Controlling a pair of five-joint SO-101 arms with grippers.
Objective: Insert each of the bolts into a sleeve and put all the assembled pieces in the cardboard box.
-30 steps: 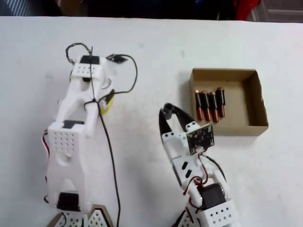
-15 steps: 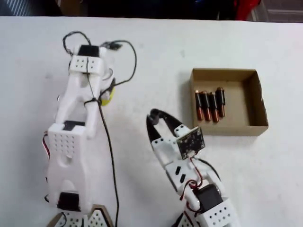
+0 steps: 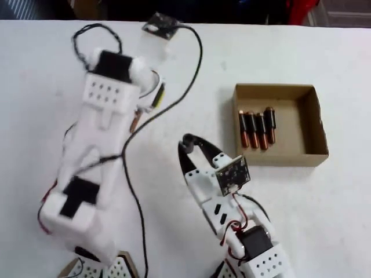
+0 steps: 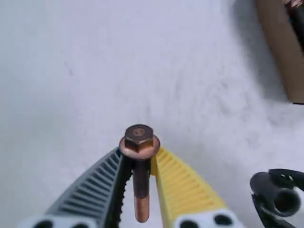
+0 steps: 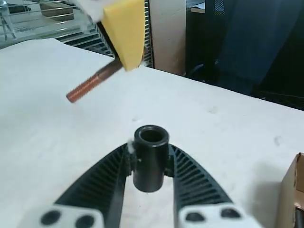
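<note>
My left gripper (image 4: 139, 159) is shut on a copper bolt (image 4: 139, 164), hex head outward, lifted above the table. In the high view the bolt (image 3: 134, 121) pokes out under the left arm's yellow finger (image 3: 157, 97). My right gripper (image 5: 150, 164) is shut on a black sleeve (image 5: 150, 156), held upright with its bore open; the sleeve (image 3: 187, 141) sits at the tip of the black fingers in the high view. The bolt's threaded end (image 5: 88, 87) hangs beyond and above the sleeve. The cardboard box (image 3: 306, 124) at the right holds several assembled pieces (image 3: 257, 127).
A black cable (image 3: 185, 75) loops from the left arm over the table. The right arm's camera board (image 3: 233, 172) sits near the box's front wall. The table's far edge runs along the top, with dark room behind.
The left arm has lifted and swung right with the bolt, its wrist now raised and tilted toward the sleeve. The right gripper shifted left a second ago and has held still since.
</note>
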